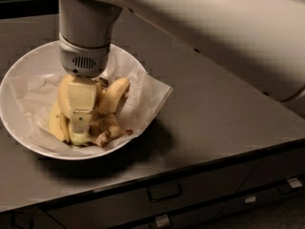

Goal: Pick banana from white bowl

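Note:
The wide white bowl, lined with crumpled white paper, sits on the grey counter at the left and holds several bananas. The plump, pale yellow curved banana lies in the middle of the bowl. My gripper hangs from the big grey wrist and reaches straight down into the bowl. It is open over the right side of that banana and hides part of it. Another banana curves off to the right. A greenish one lies lower left. Brown stem ends show beside the gripper tip.
The grey counter stretches to the right of the bowl. Its front edge runs along the bottom, with drawers and handles below. My large white arm crosses the top right of the view.

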Controlling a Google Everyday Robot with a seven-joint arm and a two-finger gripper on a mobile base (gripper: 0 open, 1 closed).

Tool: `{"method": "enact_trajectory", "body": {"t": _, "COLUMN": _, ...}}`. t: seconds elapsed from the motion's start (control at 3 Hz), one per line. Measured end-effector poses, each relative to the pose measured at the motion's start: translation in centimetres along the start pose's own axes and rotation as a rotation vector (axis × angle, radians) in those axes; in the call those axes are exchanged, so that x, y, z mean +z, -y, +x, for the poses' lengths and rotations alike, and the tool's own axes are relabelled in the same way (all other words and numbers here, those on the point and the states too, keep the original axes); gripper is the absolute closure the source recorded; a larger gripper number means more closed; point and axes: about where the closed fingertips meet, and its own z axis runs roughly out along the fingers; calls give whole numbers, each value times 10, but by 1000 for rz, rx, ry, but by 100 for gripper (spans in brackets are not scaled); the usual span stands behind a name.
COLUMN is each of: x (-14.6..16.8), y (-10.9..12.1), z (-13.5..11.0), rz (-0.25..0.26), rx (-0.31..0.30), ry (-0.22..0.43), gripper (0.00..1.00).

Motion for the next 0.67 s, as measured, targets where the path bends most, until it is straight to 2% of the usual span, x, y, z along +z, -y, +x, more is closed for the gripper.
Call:
{"method": "enact_trajectory", "body": {"t": 0.33, "x": 0, "y": -1, "z": -2, "rz": 70, "rx": 150, "ry": -13, "gripper": 0}}
{"method": "enact_trajectory", "body": {"t": 0.67, "x": 0, "y": -1, "z": -2, "rz": 70, "rx": 150, "ry": -13, "gripper": 0}}
